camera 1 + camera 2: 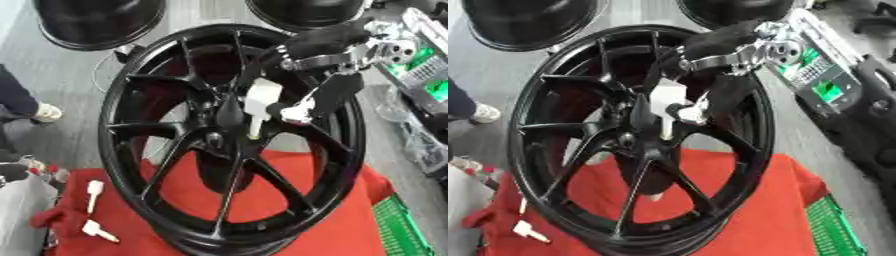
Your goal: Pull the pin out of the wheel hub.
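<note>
A large black wheel hub (229, 140) lies face up on a red cloth (297, 220), its spokes fanning out from a dark centre, and everything else is placed here with respect to it. The robot's right hand (302, 102) comes in from the hub's upper right, its black and silver wrist crossing the rim, and its fingers are curled round the white pin (260, 102), pinching the pin's blocky white head just above and to the right of the hub's centre. The pin's thinner shaft points down toward the centre of the hub, its lower end lying against the dark spokes there; whether the tip still sits in a hole cannot be told from either view. On the cloth at the hub's lower left lie two more white pins (94, 192), one above the other, the lower one (98, 231) tilted, both clear of the rim. Beside the hub's lower right, at the edge of the cloth, is a green basket (404, 230). Beyond the hub's top are two black wheel rims, one to each side. To the hub's upper right sits a grey device with green lights (824, 75). The robot's left hand shows in neither view.
</note>
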